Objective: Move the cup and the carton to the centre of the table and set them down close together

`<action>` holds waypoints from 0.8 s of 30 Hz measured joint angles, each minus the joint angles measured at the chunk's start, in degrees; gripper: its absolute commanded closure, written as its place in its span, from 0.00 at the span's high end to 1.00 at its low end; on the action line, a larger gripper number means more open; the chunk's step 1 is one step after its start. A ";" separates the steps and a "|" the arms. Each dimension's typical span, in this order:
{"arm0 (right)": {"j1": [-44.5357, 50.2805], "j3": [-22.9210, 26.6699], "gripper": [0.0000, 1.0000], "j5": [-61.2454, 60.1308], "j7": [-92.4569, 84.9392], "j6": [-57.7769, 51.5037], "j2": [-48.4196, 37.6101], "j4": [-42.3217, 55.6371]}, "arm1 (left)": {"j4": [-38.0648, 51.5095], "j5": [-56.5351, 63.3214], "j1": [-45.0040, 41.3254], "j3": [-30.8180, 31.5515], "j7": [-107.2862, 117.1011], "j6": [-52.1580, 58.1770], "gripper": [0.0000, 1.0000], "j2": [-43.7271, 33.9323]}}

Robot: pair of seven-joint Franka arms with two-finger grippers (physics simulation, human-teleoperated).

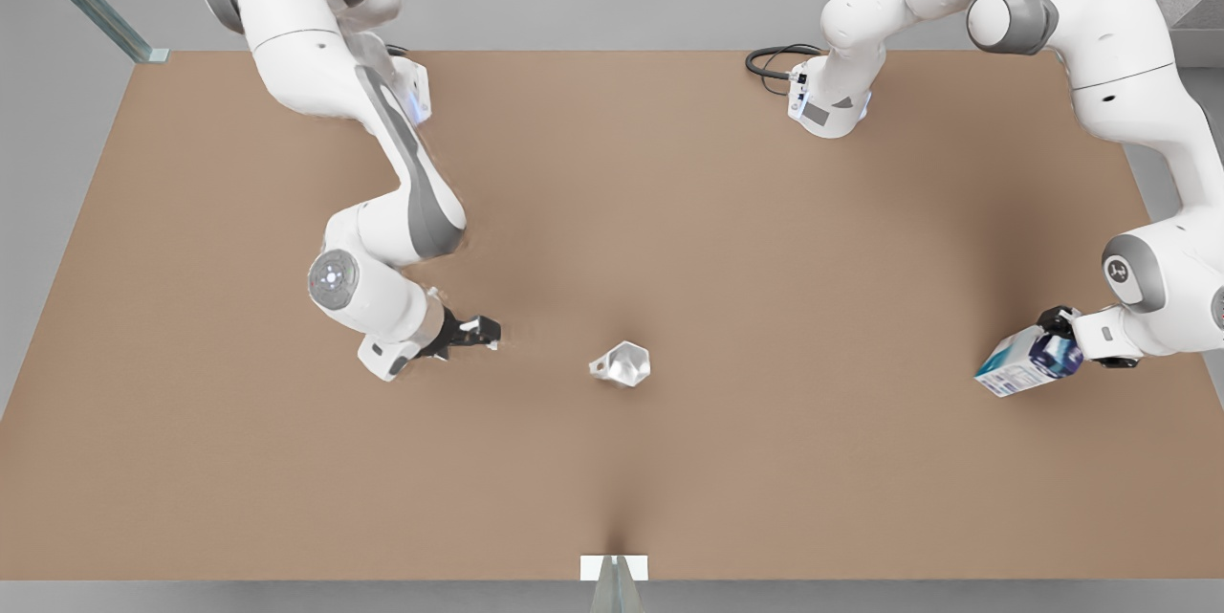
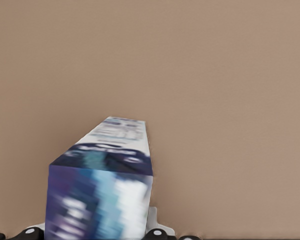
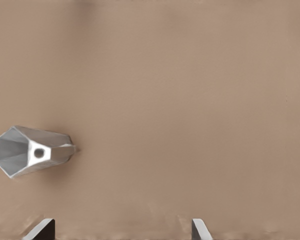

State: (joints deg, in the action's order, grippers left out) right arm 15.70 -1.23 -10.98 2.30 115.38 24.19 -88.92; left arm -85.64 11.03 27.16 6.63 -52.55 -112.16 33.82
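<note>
The small silvery-grey faceted metal cup (image 1: 622, 365) is seen near the middle of the matte light-brown surface (image 1: 287, 498). The white, blue and teal rectangular carton (image 1: 1025, 362) is gripped by the left pincer (image 1: 1063, 338) at the front view's right. The right pincer (image 1: 483, 334), spread open and empty, is held apart from the cup at the front view's left.

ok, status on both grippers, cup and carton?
Left gripper shut on the carton, at the front view's right. Right gripper open, apart from the cup. Cup rests near table centre. Nothing between cup and carton.
</note>
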 measured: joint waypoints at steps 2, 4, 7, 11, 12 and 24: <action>-6.23 0.26 1.00 2.97 -5.26 -2.34 -4.77 -2.22 | -0.01 3.84 0.00 0.00 0.13 0.08 0.56 -0.30; -10.86 0.53 1.00 6.72 -5.25 -5.90 -9.26 -2.13 | 0.03 2.02 -0.09 -0.04 0.40 0.60 0.56 -0.58; -11.64 3.04 1.00 7.11 -5.28 -12.56 -9.19 2.31 | -0.05 -0.19 -0.11 0.05 4.48 1.01 0.56 -0.75; -11.77 3.14 1.00 7.11 -5.20 -12.52 -8.04 3.02 | 0.12 -2.34 -0.97 0.49 12.65 4.55 0.56 -3.05; -11.74 3.16 1.00 7.06 -5.15 -12.71 -7.89 3.54 | 0.20 -2.92 -1.32 0.63 14.69 5.36 0.56 -3.49; -11.75 4.48 1.00 7.02 -5.02 -12.81 -5.92 5.69 | 0.66 -4.51 -24.80 18.83 127.37 10.05 0.57 -10.02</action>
State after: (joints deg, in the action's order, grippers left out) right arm 3.96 3.25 -3.96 -2.72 102.57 18.28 -83.23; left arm -84.98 6.52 2.36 25.47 74.82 -102.11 23.80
